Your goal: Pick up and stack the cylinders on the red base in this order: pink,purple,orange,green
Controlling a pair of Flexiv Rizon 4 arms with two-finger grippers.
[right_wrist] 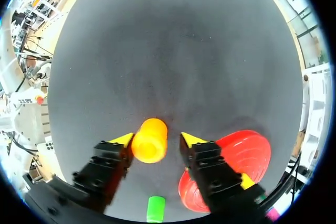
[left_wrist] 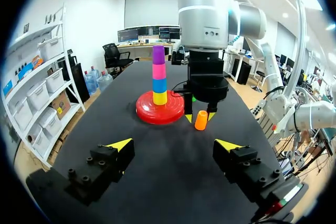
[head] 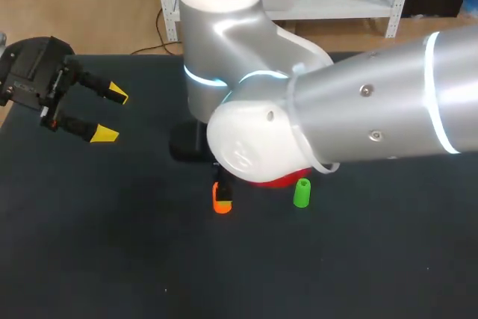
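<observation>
The orange cylinder (right_wrist: 150, 140) stands upright on the black table, close to the red base (right_wrist: 247, 156). My right gripper (right_wrist: 156, 139) hangs over it with one finger on each side. One finger is against the cylinder and a small gap shows at the other, and the gripper is half open and closing. On the red base (left_wrist: 157, 114) stands a stack (left_wrist: 159, 76) of yellow, blue, pink and purple, from the bottom up. The green cylinder (head: 301, 193) stands beside the base. My left gripper (head: 112, 115) is open and empty, far off at the table's left.
My right arm's big silver links (head: 299, 110) cover the middle of the head view and hide most of the base and the stack there. Bare black tabletop (head: 112, 259) lies in front and to the left.
</observation>
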